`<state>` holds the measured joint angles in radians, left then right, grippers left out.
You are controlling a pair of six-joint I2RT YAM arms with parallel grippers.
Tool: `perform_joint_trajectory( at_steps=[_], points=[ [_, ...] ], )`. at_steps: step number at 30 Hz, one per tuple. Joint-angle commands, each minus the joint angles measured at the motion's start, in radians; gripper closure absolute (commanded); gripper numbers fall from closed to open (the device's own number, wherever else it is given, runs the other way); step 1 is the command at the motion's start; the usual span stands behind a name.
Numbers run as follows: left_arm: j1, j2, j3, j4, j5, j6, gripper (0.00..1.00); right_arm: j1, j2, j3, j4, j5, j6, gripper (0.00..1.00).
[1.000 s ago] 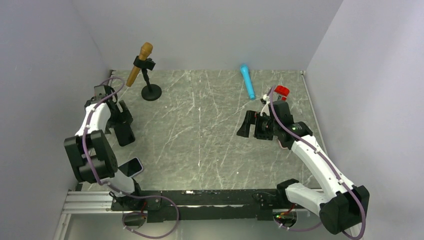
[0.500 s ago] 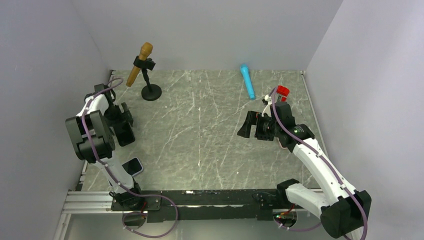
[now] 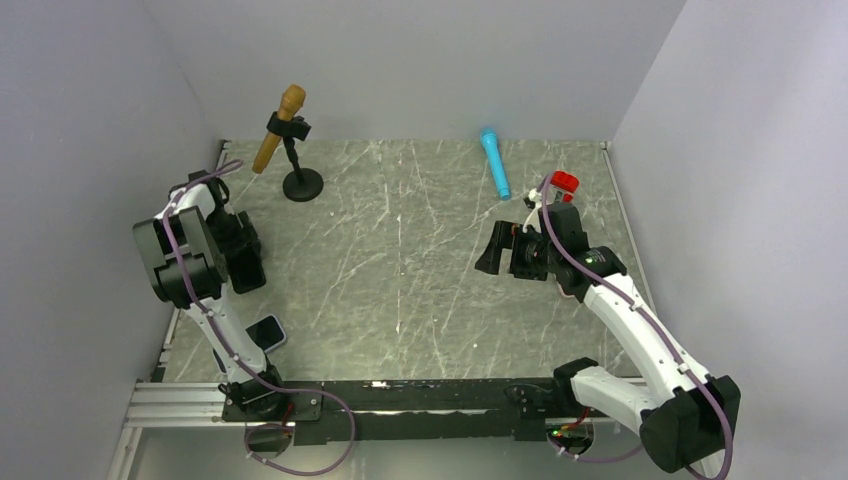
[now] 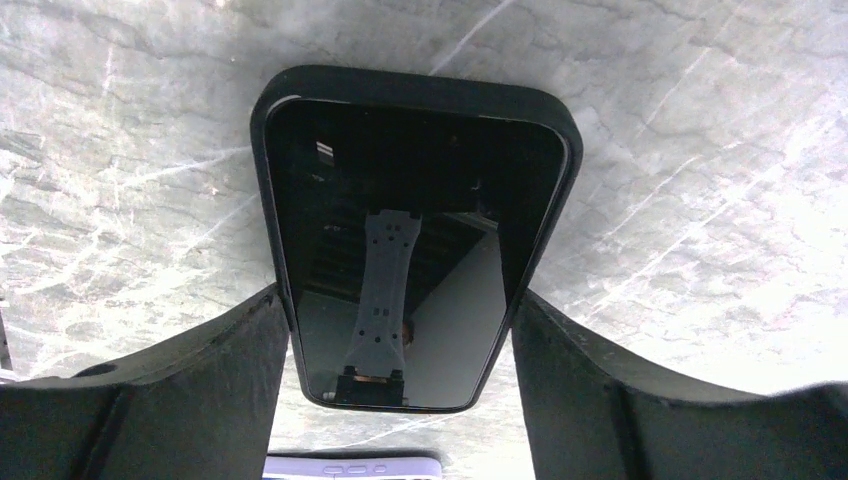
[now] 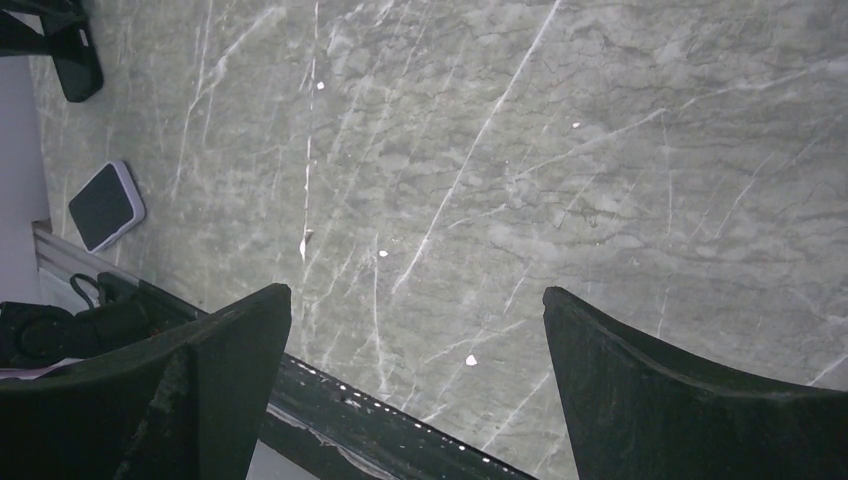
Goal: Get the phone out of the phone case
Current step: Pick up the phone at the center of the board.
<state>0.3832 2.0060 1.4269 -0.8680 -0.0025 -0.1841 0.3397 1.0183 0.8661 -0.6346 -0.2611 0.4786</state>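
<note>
A black phone sits in a black case and lies face up on the marble table near the left wall. It also shows in the top view. The case rim shows thick round the far end; the near end looks thinner. My left gripper is shut on the phone's near end, one finger pressed against each long side. My right gripper is open and empty, held above the table right of centre, as the top view shows.
A second phone in a lavender case lies near the table's front left edge, just in front of my left gripper. A wooden microphone on a black stand, a blue microphone and a red block are at the back.
My left arm has lowered its gripper onto the black phone. The right arm has barely moved.
</note>
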Motion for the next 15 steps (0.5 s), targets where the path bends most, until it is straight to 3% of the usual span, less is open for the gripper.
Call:
perform_joint_trajectory(
  at_steps=[1, 3, 4, 6, 9, 15],
  points=[
    [0.005, 0.044, 0.007, 0.005, 0.006, 0.018, 0.31, -0.005, 0.000, 0.002, 0.031, 0.030, -0.012, 0.00],
    [0.005, 0.042, 0.005, 0.005, 0.006, 0.036, 0.44, -0.004, 0.007, -0.001, 0.032, 0.034, -0.010, 0.00],
    [0.004, 0.042, 0.006, -0.001, 0.005, 0.037, 0.63, -0.004, 0.011, 0.001, 0.033, 0.033, -0.007, 0.00],
    [0.004, 0.035, 0.001, -0.006, -0.022, 0.034, 0.91, -0.003, 0.015, 0.001, 0.034, 0.030, -0.003, 0.00],
    [0.003, -0.018, -0.068, 0.015, -0.010, 0.001, 0.99, -0.004, 0.016, 0.004, 0.032, 0.036, -0.005, 0.00],
    [-0.016, -0.219, -0.259, 0.100, 0.057, -0.073, 1.00, -0.004, 0.011, -0.005, 0.015, 0.046, -0.020, 0.00]
  ],
)
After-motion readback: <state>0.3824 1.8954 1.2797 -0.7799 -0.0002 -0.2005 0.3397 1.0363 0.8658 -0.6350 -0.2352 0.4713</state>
